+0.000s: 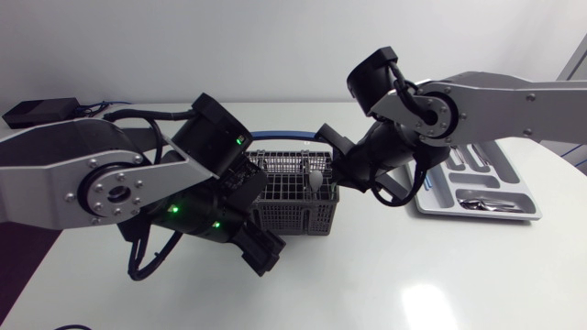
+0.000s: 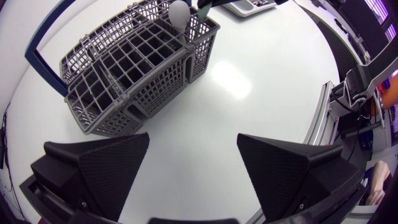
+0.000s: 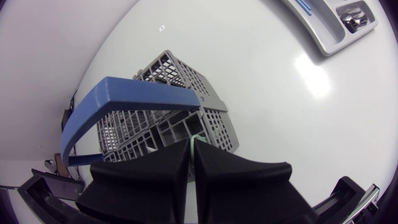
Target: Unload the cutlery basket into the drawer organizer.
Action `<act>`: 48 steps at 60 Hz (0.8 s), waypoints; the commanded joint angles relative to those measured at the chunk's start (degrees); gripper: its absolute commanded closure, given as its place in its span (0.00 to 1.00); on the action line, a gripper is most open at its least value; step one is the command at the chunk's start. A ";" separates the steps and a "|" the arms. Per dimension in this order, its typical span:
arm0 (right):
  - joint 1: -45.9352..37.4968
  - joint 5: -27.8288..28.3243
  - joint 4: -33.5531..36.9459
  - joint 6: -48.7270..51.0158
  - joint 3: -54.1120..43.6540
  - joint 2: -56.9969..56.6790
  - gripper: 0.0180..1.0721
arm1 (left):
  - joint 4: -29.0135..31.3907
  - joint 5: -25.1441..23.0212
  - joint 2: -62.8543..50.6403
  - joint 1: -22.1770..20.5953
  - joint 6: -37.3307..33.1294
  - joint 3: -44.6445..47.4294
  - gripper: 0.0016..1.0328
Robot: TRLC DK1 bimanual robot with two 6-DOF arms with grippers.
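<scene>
Bright light, glare on table (image 1: 431, 298)

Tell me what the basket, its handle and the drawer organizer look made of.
Basket: grey matte plastic, by its thin moulded lattice walls. Handle: blue plastic, smooth with slight sheen. Drawer organizer: probably pale grey plastic, with rounded moulded compartments. The green sliver pinched in the right end effector: too little shows to tell.

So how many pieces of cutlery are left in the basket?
2 visible: a white spoon standing in an end compartment of the basket, and a thin green piece beside it, pinched in the right gripper. Others may be hidden.
</scene>
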State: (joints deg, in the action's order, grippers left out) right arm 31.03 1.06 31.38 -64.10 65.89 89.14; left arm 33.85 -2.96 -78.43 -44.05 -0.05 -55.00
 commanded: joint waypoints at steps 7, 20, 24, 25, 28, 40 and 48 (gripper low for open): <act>-0.35 0.61 1.32 -0.77 -0.41 -3.80 0.94 | -0.45 -0.20 -0.32 -0.33 -0.82 0.51 0.04; -1.06 2.46 2.11 -0.86 0.12 -7.67 0.94 | -0.45 -0.20 -0.14 -0.33 -0.74 0.51 0.04; -1.06 2.46 3.52 -0.86 0.91 -8.81 0.94 | -0.45 -0.20 -0.05 -0.33 -0.74 0.51 0.04; -1.06 2.54 3.69 -0.86 1.08 -9.08 0.94 | -0.45 -0.20 -0.14 -0.33 -0.74 0.51 0.04; -1.06 2.72 4.66 -0.86 1.61 -9.78 0.94 | -0.36 -0.20 -0.05 -0.33 -0.65 0.51 0.04; -2.11 5.18 8.61 -0.94 4.07 -12.50 0.94 | -0.10 -0.11 0.12 -0.42 -0.56 0.34 0.04; -2.64 5.71 10.28 -1.03 5.48 -15.05 0.94 | -0.01 -0.11 0.12 -0.68 -0.47 0.42 0.04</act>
State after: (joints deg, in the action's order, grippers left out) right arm 28.84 6.26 40.58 -64.10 69.41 75.96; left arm 33.76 -2.94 -78.43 -44.07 -0.05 -55.00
